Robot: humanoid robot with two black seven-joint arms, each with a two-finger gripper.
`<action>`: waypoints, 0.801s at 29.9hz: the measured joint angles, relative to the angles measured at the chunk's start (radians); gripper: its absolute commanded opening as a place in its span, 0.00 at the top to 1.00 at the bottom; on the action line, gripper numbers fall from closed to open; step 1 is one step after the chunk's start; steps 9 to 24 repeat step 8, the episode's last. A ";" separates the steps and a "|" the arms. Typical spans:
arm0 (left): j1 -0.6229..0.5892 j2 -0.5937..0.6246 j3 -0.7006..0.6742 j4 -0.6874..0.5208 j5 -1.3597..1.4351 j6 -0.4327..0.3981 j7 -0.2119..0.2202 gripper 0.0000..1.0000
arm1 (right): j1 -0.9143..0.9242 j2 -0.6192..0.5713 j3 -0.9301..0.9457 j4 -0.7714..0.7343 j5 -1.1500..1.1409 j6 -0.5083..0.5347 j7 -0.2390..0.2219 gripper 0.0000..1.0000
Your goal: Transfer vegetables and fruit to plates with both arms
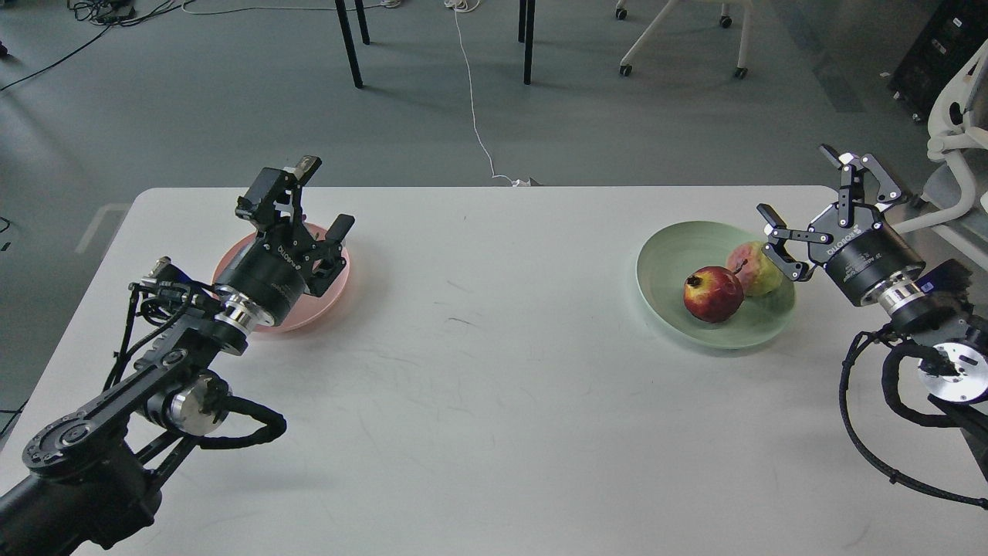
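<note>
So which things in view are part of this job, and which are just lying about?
Part of the job:
- mint green plate, holding the pomegranate and the yellow-green fruit
- pink plate, mostly hidden behind the left gripper
- right gripper, jaws open

Lying about:
- white cable on the floor
- chairs and table legs beyond the table
</note>
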 measured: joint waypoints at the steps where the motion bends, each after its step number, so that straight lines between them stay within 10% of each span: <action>1: 0.011 -0.010 -0.015 0.002 0.001 -0.001 0.005 0.01 | 0.012 0.013 -0.006 -0.001 -0.022 -0.007 0.000 0.01; 24: 0.052 -0.028 -0.064 0.016 0.000 -0.065 0.051 0.01 | 0.080 0.084 -0.110 -0.003 -0.134 -0.131 0.000 0.01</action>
